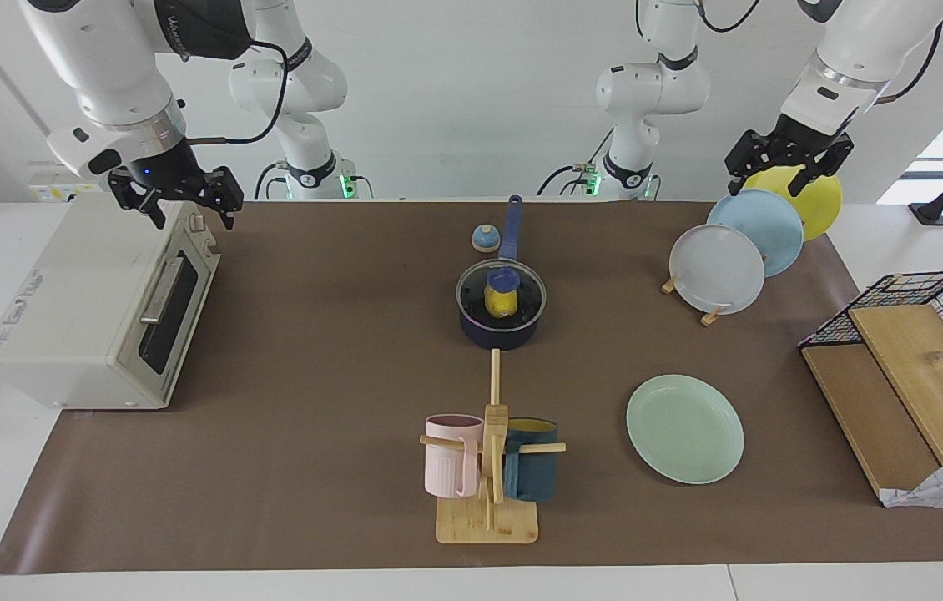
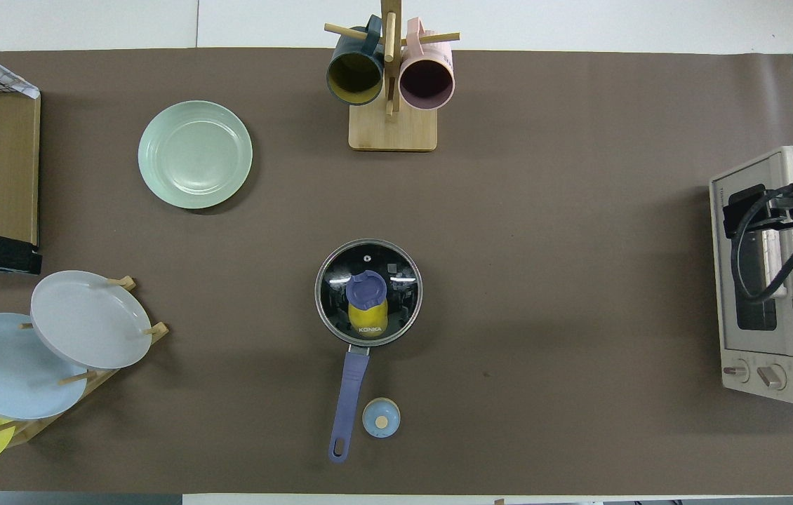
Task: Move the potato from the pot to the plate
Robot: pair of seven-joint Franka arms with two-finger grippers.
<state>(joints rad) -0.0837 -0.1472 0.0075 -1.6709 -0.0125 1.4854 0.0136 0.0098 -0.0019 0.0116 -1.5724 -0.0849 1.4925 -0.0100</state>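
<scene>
a: where is the pot (image 1: 498, 325) sitting?
b: in the middle of the table, with the glass lid (image 1: 501, 291) lying on it. the plate (image 1: 684, 428) is lying toward the left arm's end, near the edge farthest from the robots.
a: and the potato (image 1: 500, 303)?
b: it is sitting inside the pot, under the lid.
a: and the claws?
b: the right gripper (image 1: 181, 200) is hanging open over the toaster oven (image 1: 96, 317), holding nothing. the left gripper (image 1: 787, 164) is hanging open over the plate rack (image 1: 713, 315), holding nothing.

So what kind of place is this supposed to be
Most likely a robot lab's mock kitchen: a toaster oven, a lidded pot and a mug tree are laid out on a brown mat between two bench-mounted arms.
</scene>
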